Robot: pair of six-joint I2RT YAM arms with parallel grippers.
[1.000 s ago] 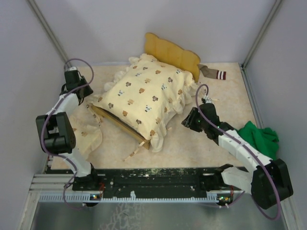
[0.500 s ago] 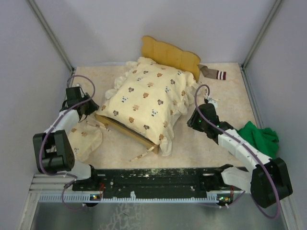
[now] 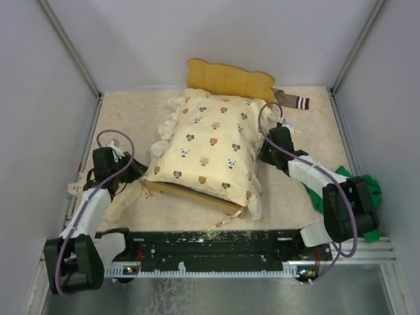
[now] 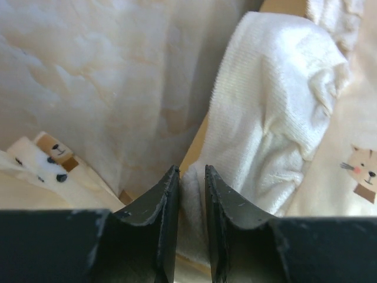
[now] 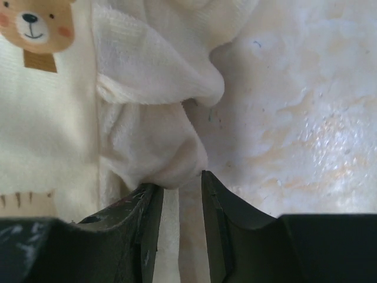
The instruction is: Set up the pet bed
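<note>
Cream quilt [image 3: 210, 141], seemingly pinched, covers pet bed [image 3: 226, 75].

Your left gripper [image 4: 189, 172] has its two dark fingers [image 4: 159, 206] nearly together, pinching the bottom end of the white terry-cloth ruffle [image 4: 271, 106]. The ruffle runs from there up and to the right. A strip of the light-wood bed frame [image 4: 197, 144] sits hard against the ruffle's left edge. Right of the ruffle: cream quilt with a cat print [image 4: 359, 171]. Left of the ruffle: beige marbled tabletop [image 4: 100, 76]. Lower left of the ruffle: cream cloth piece with a panda-like print [image 4: 44, 156].
</note>
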